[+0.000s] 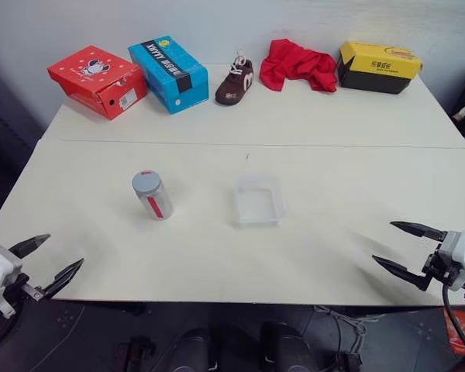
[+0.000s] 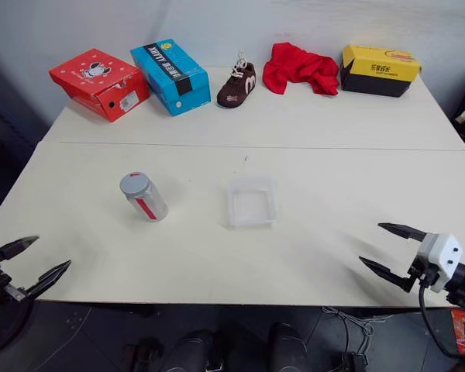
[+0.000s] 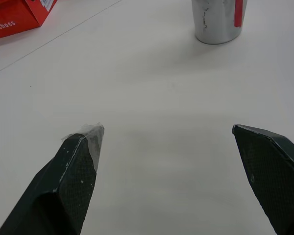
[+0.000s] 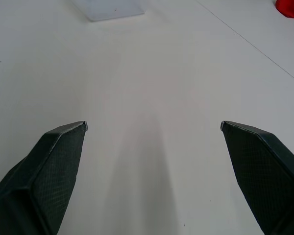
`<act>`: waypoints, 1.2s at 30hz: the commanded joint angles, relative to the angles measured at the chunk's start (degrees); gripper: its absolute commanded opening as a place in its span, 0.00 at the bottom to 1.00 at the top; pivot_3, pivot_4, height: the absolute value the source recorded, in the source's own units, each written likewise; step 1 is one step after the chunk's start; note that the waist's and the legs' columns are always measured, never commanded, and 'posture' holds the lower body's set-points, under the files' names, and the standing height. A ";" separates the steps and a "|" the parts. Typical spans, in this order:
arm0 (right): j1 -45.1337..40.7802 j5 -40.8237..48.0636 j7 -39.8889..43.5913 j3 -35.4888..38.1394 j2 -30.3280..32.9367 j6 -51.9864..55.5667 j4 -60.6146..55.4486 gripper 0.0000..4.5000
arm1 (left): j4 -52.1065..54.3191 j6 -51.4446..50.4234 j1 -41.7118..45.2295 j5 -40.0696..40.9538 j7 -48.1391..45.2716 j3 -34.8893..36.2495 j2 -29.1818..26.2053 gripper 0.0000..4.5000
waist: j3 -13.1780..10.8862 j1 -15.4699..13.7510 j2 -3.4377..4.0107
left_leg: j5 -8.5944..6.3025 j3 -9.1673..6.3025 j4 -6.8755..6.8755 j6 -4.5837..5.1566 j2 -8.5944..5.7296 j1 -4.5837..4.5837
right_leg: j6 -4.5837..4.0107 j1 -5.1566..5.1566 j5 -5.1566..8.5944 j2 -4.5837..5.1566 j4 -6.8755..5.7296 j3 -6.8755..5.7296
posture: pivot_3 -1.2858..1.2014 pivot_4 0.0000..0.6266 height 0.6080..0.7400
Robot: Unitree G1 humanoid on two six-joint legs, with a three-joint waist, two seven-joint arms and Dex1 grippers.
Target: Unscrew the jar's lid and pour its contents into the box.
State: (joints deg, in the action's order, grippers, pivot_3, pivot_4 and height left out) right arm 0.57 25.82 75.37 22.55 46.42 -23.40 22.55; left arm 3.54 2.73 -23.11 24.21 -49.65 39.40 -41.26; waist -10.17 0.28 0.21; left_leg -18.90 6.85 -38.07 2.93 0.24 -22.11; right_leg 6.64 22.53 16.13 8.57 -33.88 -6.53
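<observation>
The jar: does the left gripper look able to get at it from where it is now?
Probably yes. The jar stands upright with its lid on, bare table lies between it and the open left gripper, and the box sits apart beside it.

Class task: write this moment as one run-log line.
jar: upright, lid on | box: beside jar | left end effector: open, empty | right end effector: open, empty

Clear plastic box [image 1: 258,200] and clear jar [image 1: 153,196] with its matt grey lid [image 1: 146,181] on a smooth matt table [image 1: 310,232].
</observation>
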 commanded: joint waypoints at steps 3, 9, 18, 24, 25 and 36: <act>-2.24 2.07 -1.76 -1.23 -2.60 2.00 -4.68 1.00 | 3.17 -1.85 -0.32 2.70 3.98 2.85 3.17 0.99 | 0.00 0.03 0.00 | 0.00 0.00 0.00 0.00 0.00 0.01 | 0.00 -0.01 0.00 0.00 -0.01 0.01 | 0.52 0.24 1.00; -5.03 9.98 1.32 -3.51 -10.24 2.70 -13.56 1.00 | 6.34 -5.49 -3.67 4.68 13.09 7.71 11.26 0.99 | 0.00 0.28 -0.01 | 0.02 0.01 -0.02 -0.02 0.06 0.02 | 0.00 -0.02 0.00 -0.05 -0.06 0.00 | 0.52 0.24 1.00; -7.30 11.16 9.31 -7.46 -15.34 -2.53 -14.51 1.00 | 20.86 -9.05 -8.75 5.25 23.39 4.44 22.83 0.99 | 0.09 -1.02 -0.29 | -0.01 -0.02 -0.17 0.07 0.00 0.03 | 0.01 -0.09 -0.01 0.01 -0.07 -0.01 | 0.52 0.24 1.00; -6.85 10.87 10.11 -7.42 -14.04 -1.51 -13.05 1.00 | 38.53 -12.89 -9.53 -2.65 32.26 -11.16 29.74 0.99 | 0.12 -1.04 -0.32 | -0.01 0.01 -0.16 0.07 0.00 0.03 | 0.01 -0.10 -0.01 0.00 -0.04 0.10 | 0.52 0.24 1.00; -6.97 10.77 9.78 -7.35 -13.94 -1.36 -13.13 1.00 | 39.92 -13.42 -9.12 -5.06 34.27 -14.36 31.19 0.99 | 0.12 -1.03 -0.32 | -0.01 0.03 -0.16 0.08 -0.01 0.03 | 0.01 -0.10 -0.01 -0.01 -0.05 0.10 | 0.52 0.24 1.00; -5.42 10.12 3.86 -6.82 -11.70 3.08 -19.65 1.00 | 36.14 -18.48 5.97 -25.91 51.17 -38.84 41.63 0.99 | 0.12 -1.70 -0.32 | 0.11 0.10 -0.25 0.08 0.04 0.02 | 0.03 -0.09 -0.02 -0.11 -0.18 0.05 | 0.52 0.24 1.00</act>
State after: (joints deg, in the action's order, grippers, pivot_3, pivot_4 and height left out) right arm -5.64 35.24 80.11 14.11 33.52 -20.90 5.61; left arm 40.14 -15.66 -17.88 0.81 -0.17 2.11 0.03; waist -10.04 -1.43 -0.11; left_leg -18.79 6.95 -38.32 3.02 0.27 -22.08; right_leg 6.67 22.45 16.11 8.46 -34.06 -6.48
